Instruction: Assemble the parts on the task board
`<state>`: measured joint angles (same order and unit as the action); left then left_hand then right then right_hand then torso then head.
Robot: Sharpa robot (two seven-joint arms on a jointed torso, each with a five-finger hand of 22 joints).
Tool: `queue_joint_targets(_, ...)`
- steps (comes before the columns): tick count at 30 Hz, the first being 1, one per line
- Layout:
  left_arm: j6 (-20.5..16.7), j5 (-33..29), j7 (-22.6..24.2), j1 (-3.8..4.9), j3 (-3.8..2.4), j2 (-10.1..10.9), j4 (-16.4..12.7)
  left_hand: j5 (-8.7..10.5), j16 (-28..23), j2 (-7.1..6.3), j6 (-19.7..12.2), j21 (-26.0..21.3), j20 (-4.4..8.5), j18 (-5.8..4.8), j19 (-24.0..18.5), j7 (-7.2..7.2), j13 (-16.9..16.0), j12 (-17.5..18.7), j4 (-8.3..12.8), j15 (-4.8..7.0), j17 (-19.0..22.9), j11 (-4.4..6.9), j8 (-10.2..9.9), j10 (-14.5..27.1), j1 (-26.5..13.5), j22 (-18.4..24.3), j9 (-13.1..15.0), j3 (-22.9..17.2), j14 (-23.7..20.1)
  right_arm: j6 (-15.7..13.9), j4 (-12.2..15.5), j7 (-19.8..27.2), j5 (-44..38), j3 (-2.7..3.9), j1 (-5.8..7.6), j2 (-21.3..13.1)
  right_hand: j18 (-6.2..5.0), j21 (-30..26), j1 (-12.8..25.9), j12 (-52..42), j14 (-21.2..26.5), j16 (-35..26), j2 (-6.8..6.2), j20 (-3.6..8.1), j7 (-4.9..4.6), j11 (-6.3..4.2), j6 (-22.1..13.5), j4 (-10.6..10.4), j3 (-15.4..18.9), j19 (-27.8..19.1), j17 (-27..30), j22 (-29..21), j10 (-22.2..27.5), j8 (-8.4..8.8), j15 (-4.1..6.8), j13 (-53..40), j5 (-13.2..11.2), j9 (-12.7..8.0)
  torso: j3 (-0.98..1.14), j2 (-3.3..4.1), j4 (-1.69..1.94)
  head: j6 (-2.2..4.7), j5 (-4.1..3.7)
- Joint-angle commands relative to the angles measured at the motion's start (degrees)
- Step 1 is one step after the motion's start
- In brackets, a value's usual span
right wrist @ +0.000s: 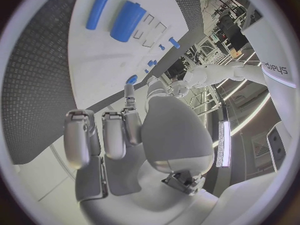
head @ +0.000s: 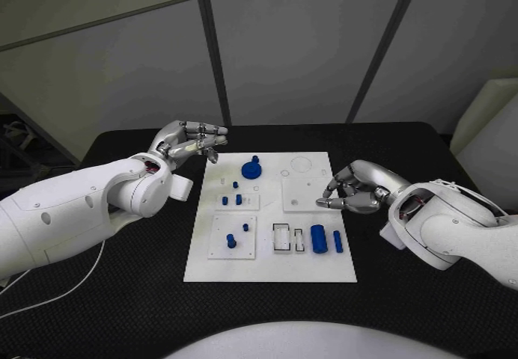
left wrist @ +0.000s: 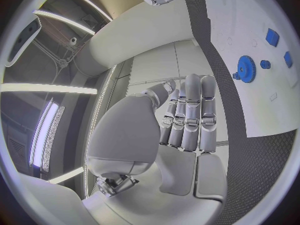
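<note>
Black, finely textured table (head: 129, 299) runs under a flat white board (head: 270, 262), with pale wall panels behind. On the board, a toothed blue gear (head: 251, 169) sits toward twelve o'clock, small blue pegs (head: 231, 200) stand near the centre, and a fat blue cylinder (head: 319, 237) lies beside a slim blue rod (head: 337, 240) toward four o'clock, next to two empty rectangular slots (head: 288, 237). All parts look like smooth, matte plastic.

At ten o'clock, off the board's corner, the left hand (head: 192, 140) hangs with its silver fingers held out together; nothing appears in it, and the wrist view shows the fingers (left wrist: 190, 110) extended side by side.

At three o'clock the right hand (head: 354, 188) hovers over the board's edge, fingers bent inward with tips close together. It may be pinching something tiny, but I cannot tell. In its wrist view the fingers (right wrist: 112, 135) are curled with nothing seen between them.

The left hand likely waits clear of the parts while the right hand moves, so assembly seems barely begun.
</note>
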<state>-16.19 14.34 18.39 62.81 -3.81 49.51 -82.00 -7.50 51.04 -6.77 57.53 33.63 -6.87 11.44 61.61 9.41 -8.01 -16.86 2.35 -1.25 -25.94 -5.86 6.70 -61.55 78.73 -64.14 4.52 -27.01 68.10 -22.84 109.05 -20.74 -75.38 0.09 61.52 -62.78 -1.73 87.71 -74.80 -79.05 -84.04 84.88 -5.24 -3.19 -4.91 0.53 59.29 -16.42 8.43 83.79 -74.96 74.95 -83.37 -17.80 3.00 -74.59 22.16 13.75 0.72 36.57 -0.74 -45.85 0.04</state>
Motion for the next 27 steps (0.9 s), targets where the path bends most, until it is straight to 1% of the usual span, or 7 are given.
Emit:
queue_joint_targets(1,0.18,-0.12,0.17,0.00,-0.04,0.11,-0.18,0.11,-0.32,0.60,-0.12,-0.08,-0.14,-0.98,-0.31,0.43,-0.10,-0.39,0.09,-0.02,0.05,0.01,0.37,0.48,0.02,0.05,-0.05,0.34,-0.24,4.15,1.17,-6.65,-1.68,-0.14,-0.34,-0.64,1.10,0.42,0.87,-1.31,-4.42,0.82,-0.10,0.08,0.12,-0.14,-0.53,-0.16,0.94,4.60,-6.28,13.33,-0.67,-1.31,0.33,-3.21,-0.49,1.34,-0.08,-0.04,-0.13,0.06,-0.74)
queue_joint_targets(4,0.17,-0.12,0.18,-0.04,-0.04,0.12,-0.24,0.11,-0.32,0.60,-0.12,-0.08,-0.14,-0.98,-0.31,0.43,-0.10,-0.39,0.09,-0.02,0.05,0.01,0.37,0.48,0.02,0.05,-0.05,0.34,-0.24,4.72,1.66,-8.15,-2.70,-0.30,-0.80,-0.73,1.20,0.72,1.35,-1.63,-4.49,1.11,-0.13,0.08,0.10,-0.15,-1.08,-0.25,1.44,4.86,-6.78,13.61,-0.81,-1.97,0.36,-3.78,-0.62,2.14,-0.08,-0.02,-0.22,0.11,-0.86)
queue_joint_targets(5,0.18,-0.12,0.19,-0.05,-0.04,0.10,-0.26,0.11,-0.32,0.60,-0.12,-0.08,-0.14,-0.98,-0.31,0.43,-0.10,-0.39,0.09,-0.02,0.05,0.01,0.37,0.48,0.02,0.05,-0.05,0.34,-0.24,4.84,1.74,-8.60,-3.08,-0.41,-0.93,-0.67,1.22,0.78,1.46,-1.71,-4.50,1.17,-0.14,0.08,0.10,-0.15,-1.26,-0.26,1.55,4.91,-6.90,13.67,-0.85,-2.12,0.35,-3.93,-0.65,2.34,-0.07,-0.01,-0.14,0.09,-0.94)
queue_joint_targets(9,0.19,-0.12,0.21,-0.09,-0.04,0.12,-0.38,0.11,-0.32,0.60,-0.12,-0.08,-0.14,-0.98,-0.31,0.43,-0.10,-0.39,0.09,-0.02,0.05,0.01,0.37,0.48,0.02,0.05,-0.05,0.34,-0.24,5.20,1.76,-10.06,-4.08,-1.20,-1.32,-0.40,1.41,1.35,2.04,-2.28,-4.64,1.62,-0.24,0.05,0.04,-0.10,-2.00,-0.31,1.96,5.40,-7.76,14.19,-1.17,-2.64,0.31,-4.82,-0.72,3.09,-0.13,-0.05,-0.07,-0.03,-1.17)
queue_joint_targets(12,0.16,-0.12,0.22,-0.11,-0.04,0.23,-0.43,0.11,-0.32,0.60,-0.12,-0.08,-0.14,-0.98,-0.31,0.43,-0.10,-0.39,0.09,-0.02,0.05,0.01,0.37,0.48,0.02,0.05,-0.05,0.34,-0.24,5.32,1.73,-10.76,-4.52,-1.52,-1.97,-0.09,1.53,1.71,2.27,-2.46,-4.74,1.91,-0.24,0.03,0.00,-0.06,-2.34,-0.32,2.08,5.72,-8.32,14.53,-1.28,-2.80,0.27,-5.11,-0.76,3.36,-0.12,-0.03,-0.13,-0.12,-1.03)
queue_joint_targets(17,0.13,-0.12,0.25,-0.12,-0.04,0.37,-0.51,0.11,-0.32,0.60,-0.12,-0.08,-0.14,-0.98,-0.31,0.43,-0.10,-0.39,0.09,-0.02,0.05,0.01,0.37,0.48,0.02,0.05,-0.05,0.34,-0.24,5.08,1.73,-11.43,-5.64,-1.76,-3.42,0.81,1.55,1.76,2.55,-2.33,-4.75,1.96,-0.28,0.00,-0.07,0.00,-2.73,-0.34,2.20,5.76,-8.39,14.57,-1.17,-2.89,0.23,-5.03,-0.79,3.60,-0.13,0.03,-0.17,-0.06,-0.97)
queue_joint_targets(27,0.13,-0.12,0.28,-0.13,-0.04,0.47,-0.61,0.11,-0.32,0.60,-0.12,-0.08,-0.14,-0.98,-0.31,0.43,-0.10,-0.39,0.09,-0.02,0.05,0.01,0.37,0.48,0.02,0.05,-0.05,0.34,-0.24,6.63,0.82,-12.49,-6.45,-1.84,-4.85,2.43,1.53,1.72,3.47,-2.00,-4.72,1.98,-0.38,-0.12,-0.17,0.13,-3.40,-0.40,2.48,5.72,-8.40,14.53,-0.92,-3.33,0.11,-4.91,-1.17,4.32,-0.15,0.06,-0.17,-0.24,-0.82)
